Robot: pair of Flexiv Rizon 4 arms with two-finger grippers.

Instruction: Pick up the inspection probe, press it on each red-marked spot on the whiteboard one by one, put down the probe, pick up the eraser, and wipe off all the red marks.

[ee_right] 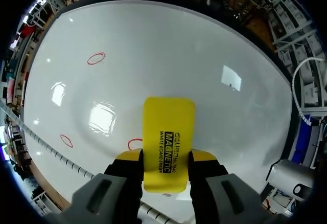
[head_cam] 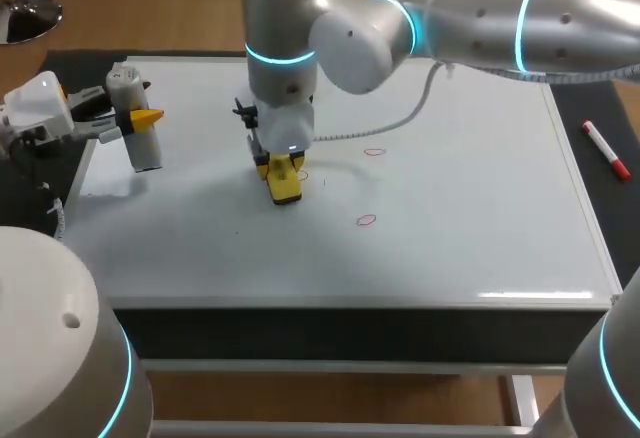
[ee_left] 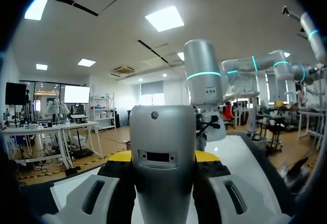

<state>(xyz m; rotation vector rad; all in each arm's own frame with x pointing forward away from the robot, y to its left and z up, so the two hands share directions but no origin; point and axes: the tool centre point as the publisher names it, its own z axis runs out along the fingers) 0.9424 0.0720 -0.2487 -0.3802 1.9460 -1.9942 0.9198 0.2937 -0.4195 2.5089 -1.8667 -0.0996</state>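
The whiteboard [head_cam: 460, 248] carries three small red rings: one [head_cam: 374, 152] at mid-board, one [head_cam: 366, 221] nearer the front, and one [head_cam: 301, 175] right beside the yellow eraser [head_cam: 284, 187]. My right gripper [head_cam: 280, 166] is shut on that eraser and holds it down at the board. In the right wrist view the eraser [ee_right: 168, 132] sits between the yellow tips of the gripper [ee_right: 166, 157], partly covering a ring [ee_right: 134, 143]. At the board's left edge my left gripper [head_cam: 140, 121] is shut on the upright grey-white probe [head_cam: 137, 138], which stands in the lower middle of the left wrist view [ee_left: 163, 132].
A red marker pen [head_cam: 606, 150] lies on the dark mat to the right of the board. A white cable [head_cam: 400, 123] trails from the right arm across the board's back half. Two more rings [ee_right: 95, 59] [ee_right: 66, 140] lie ahead of and beside the eraser.
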